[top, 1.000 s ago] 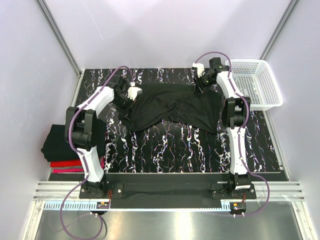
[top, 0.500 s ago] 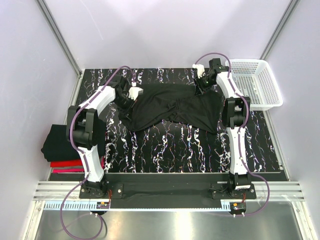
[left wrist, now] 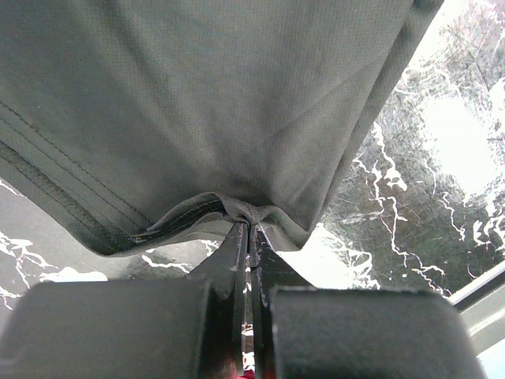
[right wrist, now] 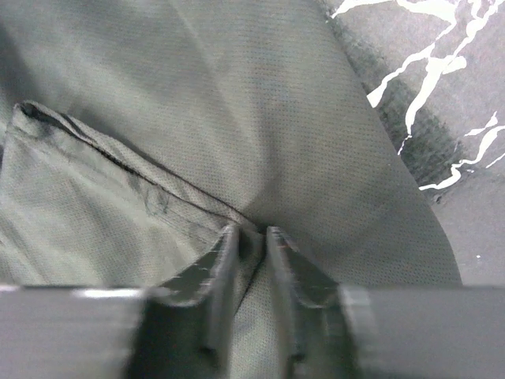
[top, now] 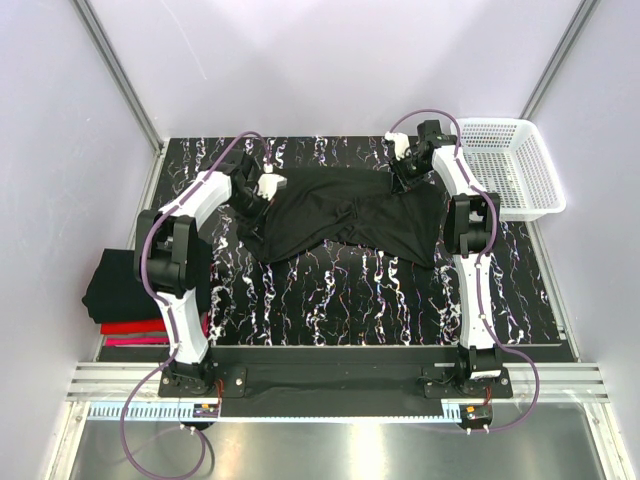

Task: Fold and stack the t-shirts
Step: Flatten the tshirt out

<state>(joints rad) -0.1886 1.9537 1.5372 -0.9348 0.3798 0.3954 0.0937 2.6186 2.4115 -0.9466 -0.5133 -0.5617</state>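
The left claw is pinching the hem of the shirt, jaws fully closed; the right claw is gripping a fold (cloth filling its narrow gap). The shirt is stretching between both claws.

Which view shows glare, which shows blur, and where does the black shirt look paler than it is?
Top view: sharp, evenly lit, shirt truly black. Left wrist view: glare bleaches the table white at right; shirt looks grey-green. Right wrist view: fingers at the bottom are blurred, the shirt's weave sharp and grey.
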